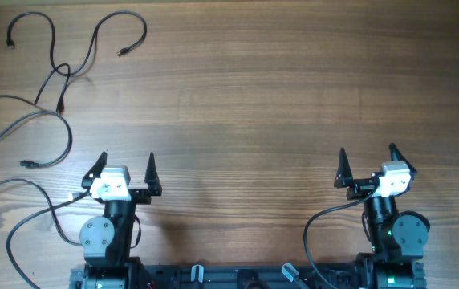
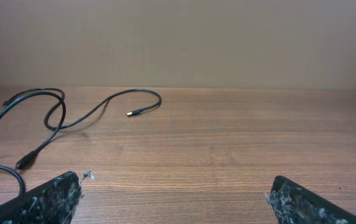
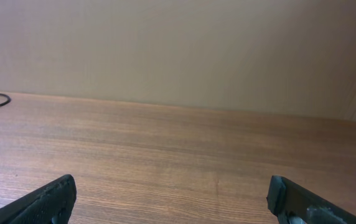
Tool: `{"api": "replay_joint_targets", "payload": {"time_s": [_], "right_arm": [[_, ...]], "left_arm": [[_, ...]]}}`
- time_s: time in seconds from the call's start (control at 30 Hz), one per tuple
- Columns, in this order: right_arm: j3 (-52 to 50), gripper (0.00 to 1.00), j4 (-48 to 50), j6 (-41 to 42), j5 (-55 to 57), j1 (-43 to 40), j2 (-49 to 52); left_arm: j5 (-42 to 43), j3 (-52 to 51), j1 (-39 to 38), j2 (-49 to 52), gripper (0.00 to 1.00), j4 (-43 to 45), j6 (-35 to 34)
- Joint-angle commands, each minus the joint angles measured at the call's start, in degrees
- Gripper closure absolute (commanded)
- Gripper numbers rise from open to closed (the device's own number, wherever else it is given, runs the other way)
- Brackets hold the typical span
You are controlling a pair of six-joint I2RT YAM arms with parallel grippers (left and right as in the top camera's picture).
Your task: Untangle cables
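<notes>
The thin black flexible cables (image 1: 62, 71) lie loosely crossed at the far-left corner of the brown wooden worktop (image 1: 253, 96); my left fingers (image 1: 152, 172) and right fingers (image 1: 343, 168) gape empty, well apart from them; light and limp, I judge, so I'd pinch a strand beside the crossing.

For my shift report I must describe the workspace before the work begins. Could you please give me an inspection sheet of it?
Surface: wooden table, no stains or damage seen.
Job's things: thin black cables lie as loose wavy strands at the far left and cross one another; the small plug ends lie free.
Clutter: nothing seen.
Grippers: left gripper and right gripper are both open, hold nothing and are apart from the cables.
Cables: thicker black arm wires loop beside both bases.
Surroundings: plain beige wall behind the table.
</notes>
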Motion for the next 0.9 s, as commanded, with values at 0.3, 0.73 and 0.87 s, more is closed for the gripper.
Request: {"api": "replay_joint_targets", "payload": {"time_s": [0.3,0.73,0.87], "right_arm": [[0.0,0.0,0.1,0.9,0.8,0.2,-0.7],[0.0,0.0,0.1,0.9,0.8,0.2,-0.7],[0.0,0.0,0.1,0.9,0.8,0.2,-0.7]], "left_arm": [[-0.1,-0.6,0.1,-0.6,0.0,0.2,1.5],[-0.1,-0.6,-3.5,-0.6,0.0,0.2,1.5],[-0.1,-0.6,-3.6,-0.6,0.0,0.2,1.5]]}}
